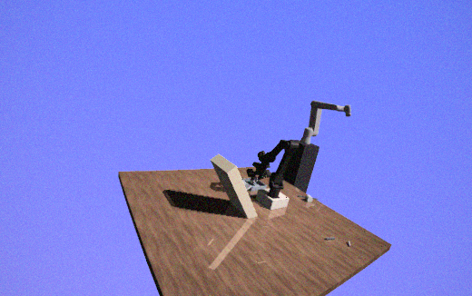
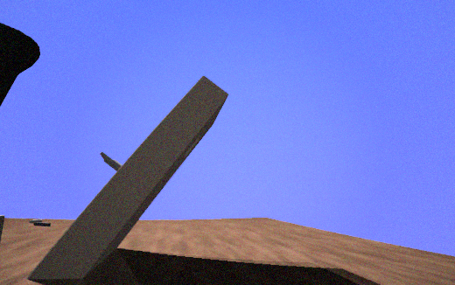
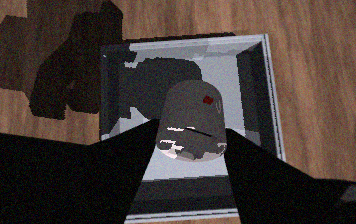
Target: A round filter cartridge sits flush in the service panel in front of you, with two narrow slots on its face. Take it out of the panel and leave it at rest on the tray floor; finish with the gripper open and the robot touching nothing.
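Observation:
In the wrist view my gripper (image 3: 191,129) is shut on the round grey filter cartridge (image 3: 192,112), which has a small red mark on its side. It hangs over the grey tray (image 3: 250,95), above the tray floor; I cannot tell whether it touches the floor. In the top view the gripper (image 1: 257,174) is low, just behind the tilted beige service panel (image 1: 232,191), over the tray (image 1: 254,184). In the exterior view the service panel (image 2: 131,184) fills the middle, and only a dark part of the arm (image 2: 13,54) shows at the top left.
The wooden table (image 1: 254,245) carries the arm's pale base block (image 1: 272,200), a dark box (image 1: 305,165) with a grey camera arm behind, and small loose bits (image 1: 329,238) at the right. The panel's shadow lies to its left.

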Robot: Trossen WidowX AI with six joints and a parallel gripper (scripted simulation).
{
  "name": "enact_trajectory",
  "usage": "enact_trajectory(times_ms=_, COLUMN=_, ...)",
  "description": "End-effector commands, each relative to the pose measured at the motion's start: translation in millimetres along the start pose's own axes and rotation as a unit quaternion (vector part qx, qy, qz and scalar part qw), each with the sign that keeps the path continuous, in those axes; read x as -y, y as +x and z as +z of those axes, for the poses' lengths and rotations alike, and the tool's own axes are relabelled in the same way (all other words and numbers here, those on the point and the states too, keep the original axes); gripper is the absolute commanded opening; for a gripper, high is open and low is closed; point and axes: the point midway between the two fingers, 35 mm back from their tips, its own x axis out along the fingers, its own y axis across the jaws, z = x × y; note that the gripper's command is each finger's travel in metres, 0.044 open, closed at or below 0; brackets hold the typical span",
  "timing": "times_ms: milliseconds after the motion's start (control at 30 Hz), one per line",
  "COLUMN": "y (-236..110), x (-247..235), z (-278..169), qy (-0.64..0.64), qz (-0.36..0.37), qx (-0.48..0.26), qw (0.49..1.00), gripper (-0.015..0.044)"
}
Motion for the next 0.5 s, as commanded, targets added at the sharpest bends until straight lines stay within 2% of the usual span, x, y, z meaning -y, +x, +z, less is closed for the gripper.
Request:
enact_trajectory(times_ms=0, y=7.4, x=0.1, z=-5.2, qy=-0.001, qz=0.000, qx=0.003, qw=1.000, gripper=0.0000)
enact_trajectory(times_ms=33, y=7.4, x=0.1, z=-5.2, qy=-0.001, qz=0.000, qx=0.003, qw=1.000, gripper=0.0000)
enact_trajectory(times_ms=467, y=3.6, x=0.1, z=-4.1, qy=0.000, qz=0.000, qx=-0.002, qw=1.000, gripper=0.0341)
